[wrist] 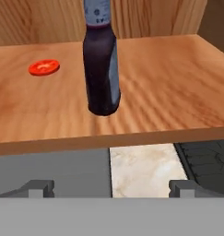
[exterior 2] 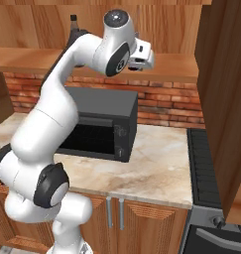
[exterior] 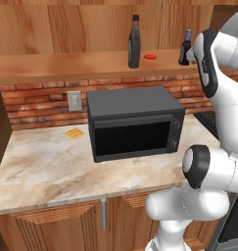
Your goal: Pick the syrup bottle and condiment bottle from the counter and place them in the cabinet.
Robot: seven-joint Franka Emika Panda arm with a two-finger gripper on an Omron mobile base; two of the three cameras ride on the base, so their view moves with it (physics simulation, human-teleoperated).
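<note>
We found the condiment bottle [wrist: 101,69] standing upright on the shelf board of the cabinet [exterior: 66,66], near its front edge; in the hand view it rose straight ahead of us, dark-bodied with a bluish cap at the top of the picture. In the left base view the same bottle [exterior: 185,49] stood at the right end of the shelf, partly hidden behind the arm's upper link. The syrup bottle [exterior: 134,41] stood upright farther left on the same shelf, well apart from the smaller bottle, its black cap up against the wood-panel back. In the right base view we made out only its cap and neck [exterior 2: 73,22] above the arm. Between the two bottles lay a small flat red disc [exterior: 150,57], nearer the syrup bottle; in the hand view it sat to the left of the condiment bottle [wrist: 44,67].

Our jaws stood wide apart and held nothing: the two dark finger tips [wrist: 37,188] showed at the bottom of the hand view, spread far to either side, with the condiment bottle beyond them and untouched. The gripper [wrist: 111,188] hung just in front of the shelf edge, above the level of the board.

Under the shelf sat the black microwave [exterior: 134,122] on the marble worktop [exterior: 47,166], against the brick wall. A small yellow square [exterior: 74,133] lay on the worktop left of the microwave, and a wall socket [exterior: 74,101] sat above it.
</note>
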